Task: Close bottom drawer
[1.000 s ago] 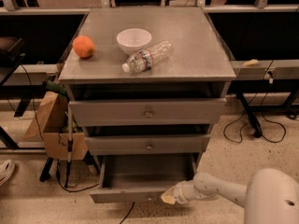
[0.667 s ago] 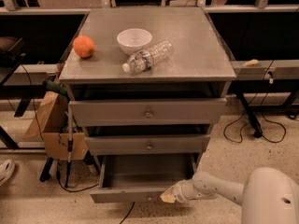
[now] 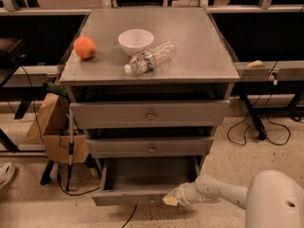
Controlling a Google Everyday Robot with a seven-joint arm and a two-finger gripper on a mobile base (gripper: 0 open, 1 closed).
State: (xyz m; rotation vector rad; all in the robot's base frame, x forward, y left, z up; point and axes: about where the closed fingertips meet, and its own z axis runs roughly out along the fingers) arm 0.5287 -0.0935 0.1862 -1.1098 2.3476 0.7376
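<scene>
The bottom drawer [image 3: 118, 197] of the grey cabinet stands pulled far out, its inside empty as far as it shows. Its front panel runs along the lower edge of the view; its knob does not show. My gripper [image 3: 172, 199], on a white arm reaching in from the lower right, rests against the right part of that drawer front. The mid-sized drawer [image 3: 151, 147] and the top drawer [image 3: 150, 114] above it each stick out slightly, each with a small round knob.
On the cabinet top [image 3: 199, 46] lie an orange [image 3: 84, 47], a white bowl [image 3: 136, 41] and a plastic bottle [image 3: 149, 57] on its side. A cardboard box [image 3: 52, 127] and cables stand at the left. Desk legs and cables are at the right.
The view has not shifted. The gripper stays at the right part of the drawer front, and the drawer still stands pulled out about as far.
</scene>
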